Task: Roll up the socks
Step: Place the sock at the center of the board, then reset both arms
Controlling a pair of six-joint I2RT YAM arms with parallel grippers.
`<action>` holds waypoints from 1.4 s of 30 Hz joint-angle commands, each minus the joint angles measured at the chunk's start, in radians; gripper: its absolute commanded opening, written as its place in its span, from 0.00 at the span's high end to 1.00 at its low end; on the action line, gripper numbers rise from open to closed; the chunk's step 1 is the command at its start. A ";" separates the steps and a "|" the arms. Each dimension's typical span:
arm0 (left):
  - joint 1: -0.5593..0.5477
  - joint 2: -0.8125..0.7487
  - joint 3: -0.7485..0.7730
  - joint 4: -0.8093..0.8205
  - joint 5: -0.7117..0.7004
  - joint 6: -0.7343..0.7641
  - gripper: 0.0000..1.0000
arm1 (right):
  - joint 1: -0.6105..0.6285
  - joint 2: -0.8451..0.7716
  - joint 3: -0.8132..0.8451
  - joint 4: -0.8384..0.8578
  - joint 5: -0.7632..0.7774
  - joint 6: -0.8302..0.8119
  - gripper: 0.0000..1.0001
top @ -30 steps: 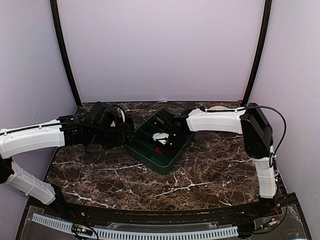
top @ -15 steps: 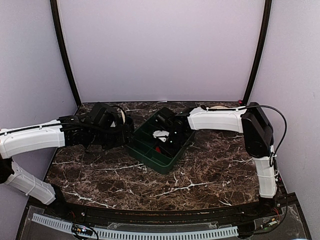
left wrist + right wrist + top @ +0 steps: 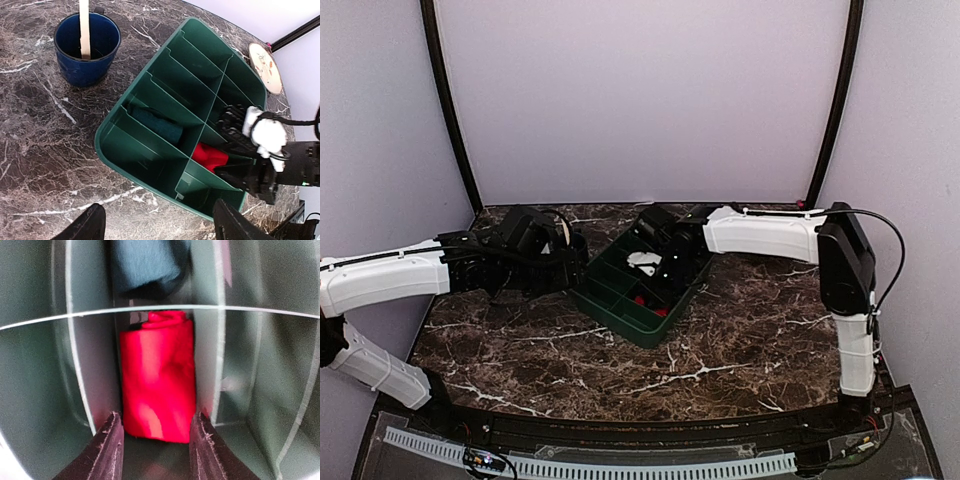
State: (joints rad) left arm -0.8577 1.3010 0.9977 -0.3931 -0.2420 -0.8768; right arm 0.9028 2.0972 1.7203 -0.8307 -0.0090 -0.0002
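A rolled red sock (image 3: 157, 382) lies in a narrow compartment of the green tray (image 3: 107, 150). It also shows in the left wrist view as the red sock (image 3: 209, 156). My right gripper (image 3: 156, 445) is open, its fingertips (image 3: 111, 440) flanking the roll's near end. The dark teal sock (image 3: 145, 265) is bundled in the compartment beyond the divider and appears again as the teal sock (image 3: 156, 125). My left gripper (image 3: 160, 222) hangs open and empty over the marble just outside the tray's near corner. From above, the right gripper (image 3: 665, 275) reaches into the tray (image 3: 620, 312).
A blue cup (image 3: 87, 47) holding a pale flat stick stands on the marble left of the tray. A round beige disc (image 3: 265, 67) lies past the tray's far corner. The left arm (image 3: 390, 280) stretches across the table's left side.
My right gripper has opened and let go of the red sock, which now rests in its compartment. The right arm has drawn back slightly. The left arm has stayed put.
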 commanded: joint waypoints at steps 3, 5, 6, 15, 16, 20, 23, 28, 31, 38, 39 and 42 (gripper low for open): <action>0.007 -0.021 0.020 -0.031 -0.082 0.058 0.23 | -0.012 -0.155 0.015 0.034 0.051 0.023 0.55; 0.016 -0.028 0.017 -0.036 -0.104 0.074 0.23 | -0.018 -0.199 -0.010 0.068 0.072 0.044 0.55; 0.023 -0.039 0.015 -0.036 -0.115 0.082 0.23 | -0.022 -0.226 -0.028 0.090 0.085 0.056 0.55; 0.195 -0.150 -0.093 0.051 -0.151 0.156 0.03 | -0.142 -0.535 -0.351 0.366 0.295 0.165 0.40; 0.205 -0.157 -0.105 0.062 -0.164 0.168 0.02 | -0.165 -0.565 -0.388 0.390 0.312 0.178 0.39; 0.236 -0.149 -0.135 0.108 -0.198 0.224 0.02 | -0.267 -0.662 -0.526 0.473 0.375 0.245 0.36; 0.273 -0.124 -0.148 0.155 -0.234 0.269 0.02 | -0.345 -0.733 -0.641 0.559 0.407 0.285 0.34; 0.314 -0.076 -0.181 0.279 -0.309 0.357 0.01 | -0.441 -0.813 -0.777 0.682 0.454 0.313 0.30; 0.340 -0.046 -0.205 0.382 -0.345 0.410 0.01 | -0.488 -0.809 -0.813 0.707 0.464 0.319 0.29; 0.390 0.077 -0.227 0.585 -0.395 0.545 0.01 | -0.527 -0.667 -0.750 0.639 0.445 0.381 0.21; 0.400 0.092 -0.218 0.574 -0.392 0.548 0.01 | -0.527 -0.650 -0.735 0.626 0.446 0.387 0.21; 0.419 0.122 -0.215 0.591 -0.373 0.592 0.01 | -0.530 -0.629 -0.701 0.597 0.455 0.391 0.20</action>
State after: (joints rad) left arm -0.4648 1.4017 0.7696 0.1249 -0.5926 -0.3660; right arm 0.3775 1.4513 0.9565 -0.2157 0.4313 0.3565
